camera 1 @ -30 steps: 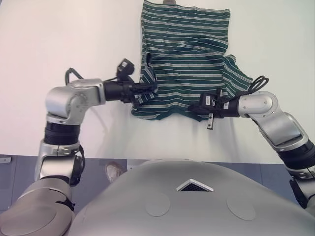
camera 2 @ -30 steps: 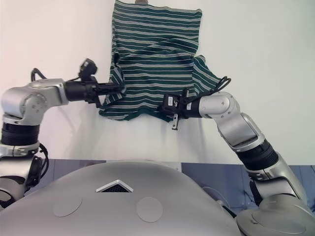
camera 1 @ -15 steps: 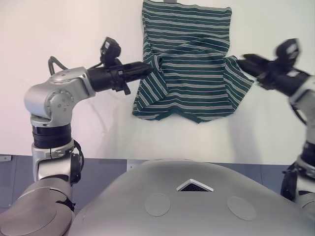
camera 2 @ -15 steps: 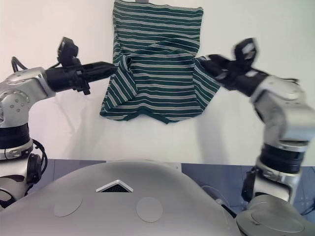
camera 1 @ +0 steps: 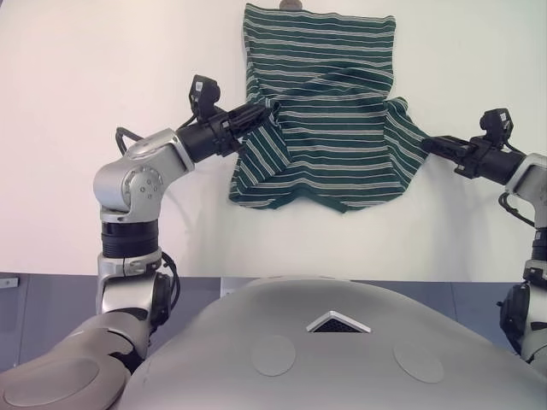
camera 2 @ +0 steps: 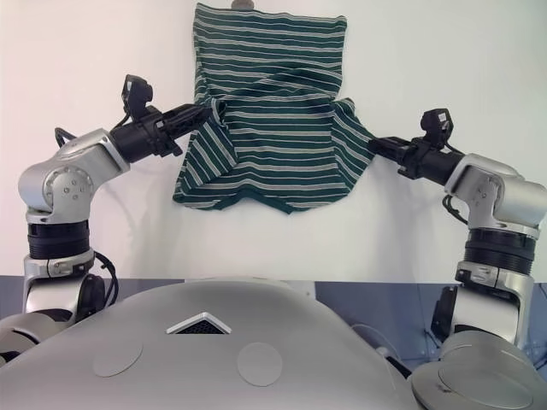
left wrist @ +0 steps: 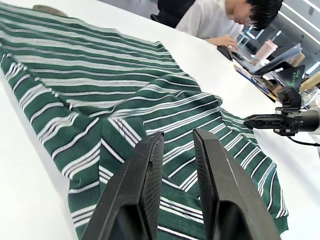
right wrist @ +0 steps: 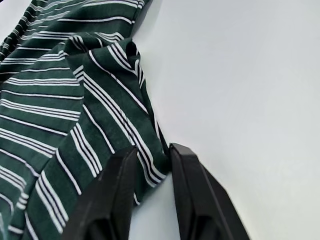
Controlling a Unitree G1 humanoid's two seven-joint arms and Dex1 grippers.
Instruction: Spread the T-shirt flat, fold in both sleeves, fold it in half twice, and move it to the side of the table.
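As I look down over my arms, the near edge of the green, white-striped T-shirt [camera 1: 325,94] lies a little back from the front of the white surface [camera 1: 102,77], between my two arms, and the cloth runs away from me. It's rumpled and not flat yet, with creases crossing the middle.

On my left, the left end effector [left wrist: 177,134] comes in from the side and meets the shirt's left edge about halfway along. Its fingers stand a narrow gap apart with striped cloth between them, pinching a fold. From that pinch a flap [camera 1: 256,158] with slanting stripes fans down toward the near left corner, lying over the body of the shirt.

On my right, the right end effector [right wrist: 152,148] has its two black fingers closing on the tip of the right sleeve [camera 1: 408,141], with the hem between them. The sleeve is drawn out sideways to a point, away from the body, over bare surface.

My two end effectors sit roughly level, well apart, with the shirt's width between them. From the left wrist I can see the right end effector across the cloth, low over the surface.

Past both end effectors, the far part of the shirt lies down on the surface, its far hem fairly straight.
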